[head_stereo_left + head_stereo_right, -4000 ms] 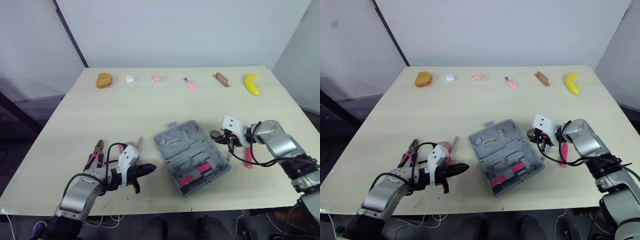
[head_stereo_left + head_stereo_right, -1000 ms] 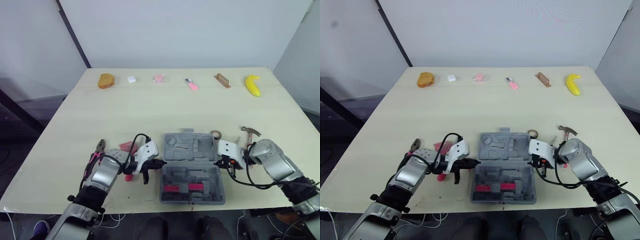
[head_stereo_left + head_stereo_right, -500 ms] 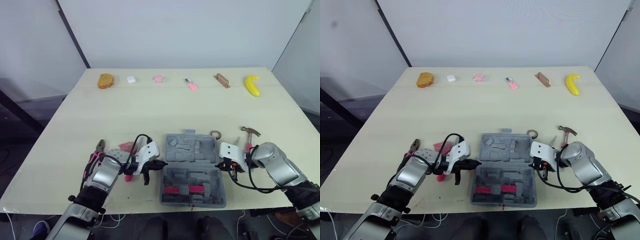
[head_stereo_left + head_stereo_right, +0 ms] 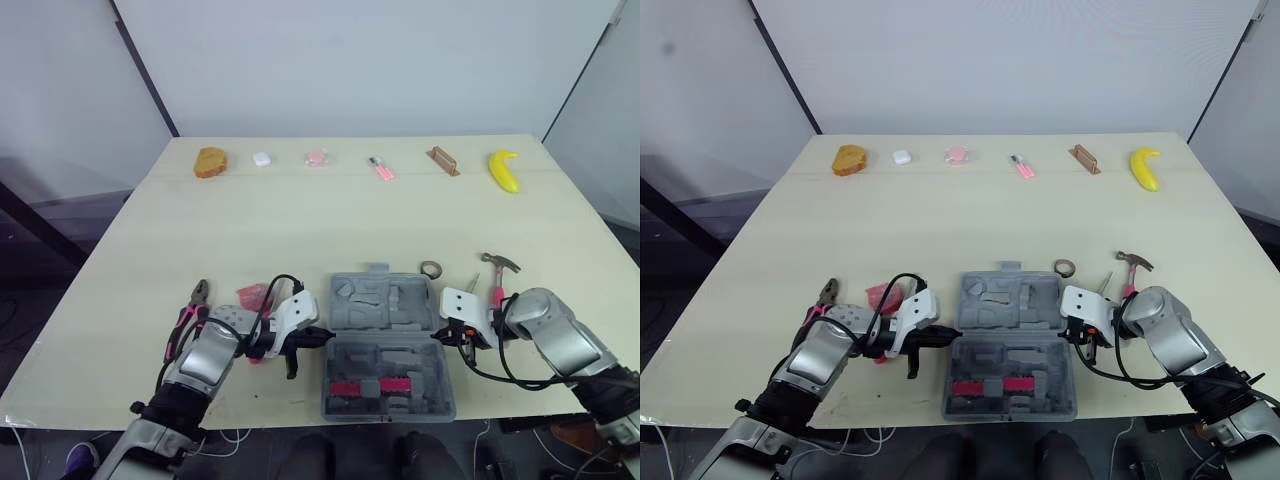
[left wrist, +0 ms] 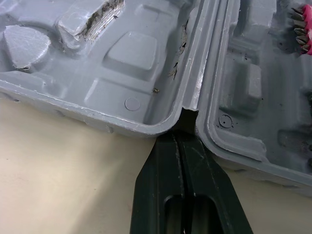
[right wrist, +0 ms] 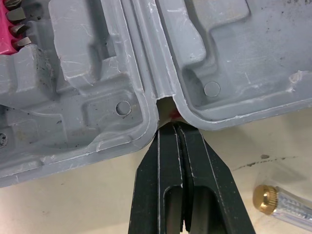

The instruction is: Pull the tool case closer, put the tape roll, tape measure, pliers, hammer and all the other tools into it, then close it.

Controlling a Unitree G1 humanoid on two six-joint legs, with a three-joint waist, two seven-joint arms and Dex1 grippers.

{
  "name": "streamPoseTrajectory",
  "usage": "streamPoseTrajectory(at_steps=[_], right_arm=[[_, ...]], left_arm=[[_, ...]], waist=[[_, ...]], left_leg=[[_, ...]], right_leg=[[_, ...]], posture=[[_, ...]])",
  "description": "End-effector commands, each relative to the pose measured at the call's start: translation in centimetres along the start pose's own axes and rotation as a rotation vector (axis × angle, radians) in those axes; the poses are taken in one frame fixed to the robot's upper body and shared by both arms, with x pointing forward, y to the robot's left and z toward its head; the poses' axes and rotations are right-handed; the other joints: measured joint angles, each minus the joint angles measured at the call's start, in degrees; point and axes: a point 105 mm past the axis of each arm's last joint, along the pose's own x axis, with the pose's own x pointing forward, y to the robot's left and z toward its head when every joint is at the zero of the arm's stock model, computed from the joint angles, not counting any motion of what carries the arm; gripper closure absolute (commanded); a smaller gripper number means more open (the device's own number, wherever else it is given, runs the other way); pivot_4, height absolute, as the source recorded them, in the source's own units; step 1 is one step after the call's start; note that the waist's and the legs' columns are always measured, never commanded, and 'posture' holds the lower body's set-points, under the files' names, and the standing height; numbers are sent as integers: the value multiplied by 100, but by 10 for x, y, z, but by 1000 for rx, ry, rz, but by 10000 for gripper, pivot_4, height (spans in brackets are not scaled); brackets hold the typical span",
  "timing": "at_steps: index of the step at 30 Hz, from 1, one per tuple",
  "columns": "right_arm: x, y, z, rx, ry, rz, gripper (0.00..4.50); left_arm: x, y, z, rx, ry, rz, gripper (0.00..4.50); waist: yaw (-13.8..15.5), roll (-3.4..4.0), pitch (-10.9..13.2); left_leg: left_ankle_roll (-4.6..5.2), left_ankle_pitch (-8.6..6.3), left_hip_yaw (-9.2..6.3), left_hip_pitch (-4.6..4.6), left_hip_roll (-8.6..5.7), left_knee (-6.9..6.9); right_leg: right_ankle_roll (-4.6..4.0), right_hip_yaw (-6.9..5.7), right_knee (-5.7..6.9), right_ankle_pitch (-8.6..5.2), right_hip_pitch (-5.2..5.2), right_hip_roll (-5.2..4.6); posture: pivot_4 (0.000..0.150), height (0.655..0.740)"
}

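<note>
The grey tool case (image 4: pixel 385 345) lies open near the table's front edge, lid half to the rear and a pink bit strip (image 4: pixel 372 387) in the front half. My left gripper (image 4: pixel 318 337) is shut, its tips pressed into the hinge notch on the case's left side (image 5: pixel 181 139). My right gripper (image 4: pixel 437 338) is shut too, its tips in the hinge notch on the right side (image 6: pixel 170 129). Pliers (image 4: pixel 190 305) and a pink tool (image 4: pixel 252 295) lie left of the case. The tape roll (image 4: pixel 431 269), a screwdriver (image 6: pixel 278 207) and the hammer (image 4: pixel 497 270) lie to its right.
Along the far edge runs a row of small items: an orange lump (image 4: pixel 210 160), a white piece (image 4: pixel 261 158), a pink piece (image 4: pixel 316 157), a pink-and-white item (image 4: pixel 380 167), a brown block (image 4: pixel 442 158) and a banana (image 4: pixel 504 168). Bare table lies between that row and the case.
The case, skewed four seconds ago, now sits square and has slid a little nearer the front edge. Both shut grippers moved with it at the hinge ends.
</note>
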Motion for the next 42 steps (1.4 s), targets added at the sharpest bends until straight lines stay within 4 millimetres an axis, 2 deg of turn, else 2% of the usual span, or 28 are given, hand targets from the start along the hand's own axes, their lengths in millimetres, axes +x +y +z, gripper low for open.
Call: streamPoseTrajectory(at_steps=[1, 11, 27, 36, 42], right_arm=[[2, 11, 12, -28, -44, 40, 45000], [7, 19, 13, -23, -52, 56, 45000], [4, 34, 9, 5, -49, 83, 45000], [3, 40, 6, 17, -45, 94, 45000], [5, 45, 6, 29, -48, 105, 45000]], left_arm=[[5, -10, -2, -7, 3, -36, 44535], [-1, -12, -11, -21, 16, -24, 44535], [-4, -35, -21, -51, 31, -60, 44535], [-7, -48, -18, -68, 35, -72, 44535], [-8, -50, -20, -82, 43, -62, 44535]], waist=[[-1, 0, 0], [-18, 0, -1], [-11, 0, -3], [-10, 0, -3], [-7, 0, -3]], left_leg=[[0, 0, 0, 0, 0, 0], [0, 0, -1, 1, 3, 0], [0, 0, -2, 2, 3, 0], [1, 0, -2, 2, 4, 0], [1, 0, -2, 2, 4, 0]], right_leg=[[0, 0, 0, 0, 0, 0], [0, 0, 1, 0, 0, 2], [0, 0, 0, 0, 0, 2], [0, 0, 0, 0, 0, 2], [0, 0, 0, 0, 1, 2]], posture=[[1500, 7400], [1500, 7400], [1500, 7400], [1500, 7400], [1500, 7400]])
